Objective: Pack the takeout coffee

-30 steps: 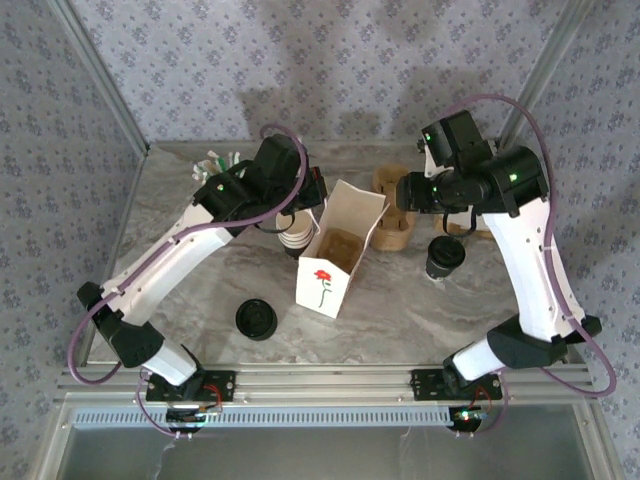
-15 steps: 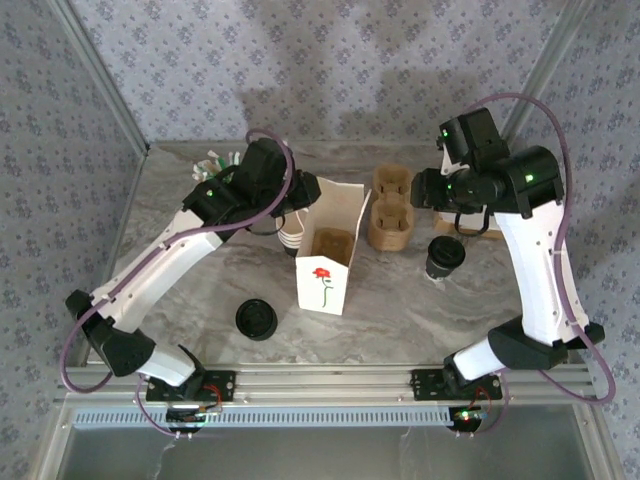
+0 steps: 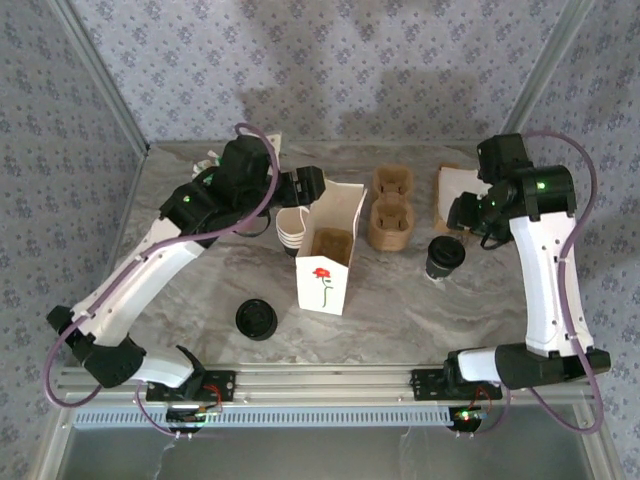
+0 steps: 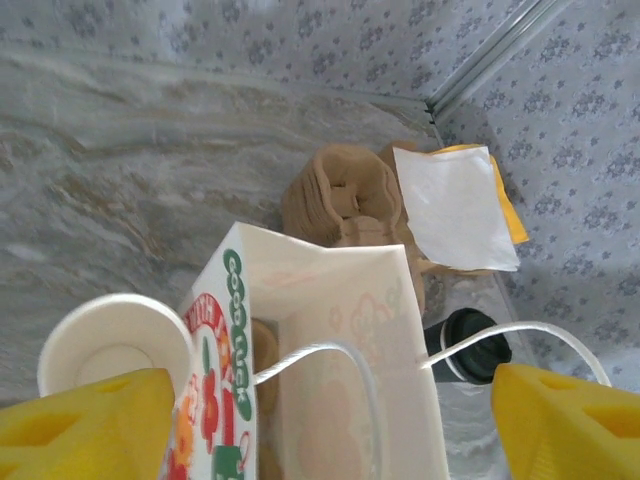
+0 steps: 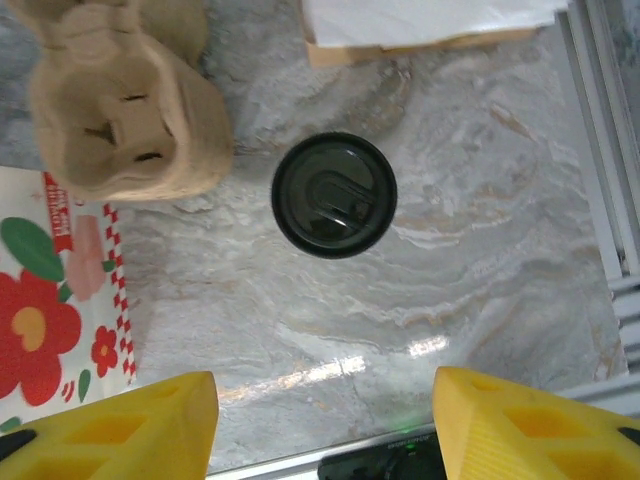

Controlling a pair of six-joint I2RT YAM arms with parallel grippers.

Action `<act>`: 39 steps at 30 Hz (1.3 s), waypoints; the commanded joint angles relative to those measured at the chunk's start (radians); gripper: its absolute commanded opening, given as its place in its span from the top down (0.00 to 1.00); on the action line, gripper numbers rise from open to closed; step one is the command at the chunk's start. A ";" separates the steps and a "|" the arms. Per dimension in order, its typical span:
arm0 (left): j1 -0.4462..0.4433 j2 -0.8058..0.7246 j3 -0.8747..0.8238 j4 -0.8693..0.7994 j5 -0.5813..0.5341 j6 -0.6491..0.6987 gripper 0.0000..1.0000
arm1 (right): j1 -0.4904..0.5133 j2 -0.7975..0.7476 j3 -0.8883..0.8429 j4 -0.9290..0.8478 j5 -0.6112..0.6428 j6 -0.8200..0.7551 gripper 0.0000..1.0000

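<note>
The takeout coffee (image 3: 444, 257) stands upright on the counter (image 3: 400, 305), to the right of the white paper bag (image 3: 328, 252) and just near of the brown pulp carrier (image 3: 390, 210). Its black lid is on.

I judge it to be a light thing with a thin paper wall that gives way if it is pressed too hard. I cannot tell whether there is liquid inside, so it should stay upright. The lid is smooth plastic and may slip or pop off, so it is a poor place to hold. The better place is the black wall below the lid rim, taken from two opposite sides with moderate force.

The right pincer (image 5: 322, 400) has its yellow fingers (image 5: 110, 420) wide apart and holds nothing. In the right wrist view the coffee (image 5: 333, 195) lies straight ahead, centred between the two fingers, apart from them and not touched. From above, the pincer hangs over the counter a little far and to the right of the cup.

The left pincer (image 4: 325, 410) is also apart, above the open bag (image 4: 330, 330), beside the stack of lidless cups (image 4: 115, 350).
</note>
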 commanded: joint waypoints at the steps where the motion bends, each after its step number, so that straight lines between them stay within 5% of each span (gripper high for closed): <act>1: 0.006 -0.069 0.019 -0.033 -0.071 0.144 0.11 | -0.039 0.008 -0.066 0.025 -0.007 -0.073 0.34; 7: 0.005 -0.109 -0.048 -0.009 -0.059 0.188 0.04 | -0.079 0.045 -0.171 0.094 -0.026 -0.048 0.23; 16: 0.005 -0.098 -0.079 0.008 -0.023 0.196 0.03 | -0.111 0.068 -0.227 0.202 -0.146 0.126 0.21; 19: 0.007 -0.097 -0.087 0.010 -0.024 0.205 0.02 | -0.115 0.099 -0.196 0.213 -0.193 0.077 0.17; 23: 0.007 -0.104 -0.098 0.008 -0.019 0.208 0.01 | -0.126 0.158 -0.173 0.159 -0.167 -0.004 0.16; 29: 0.010 -0.111 -0.107 0.008 -0.024 0.214 0.00 | -0.141 0.131 -0.192 0.202 -0.148 0.080 0.18; 34: 0.009 -0.112 -0.100 -0.001 -0.023 0.220 0.00 | -0.129 0.184 -0.143 0.217 -0.218 -0.233 0.20; 39: 0.009 -0.117 -0.102 -0.010 -0.029 0.217 0.00 | -0.105 0.208 -0.166 0.226 -0.125 -0.436 0.20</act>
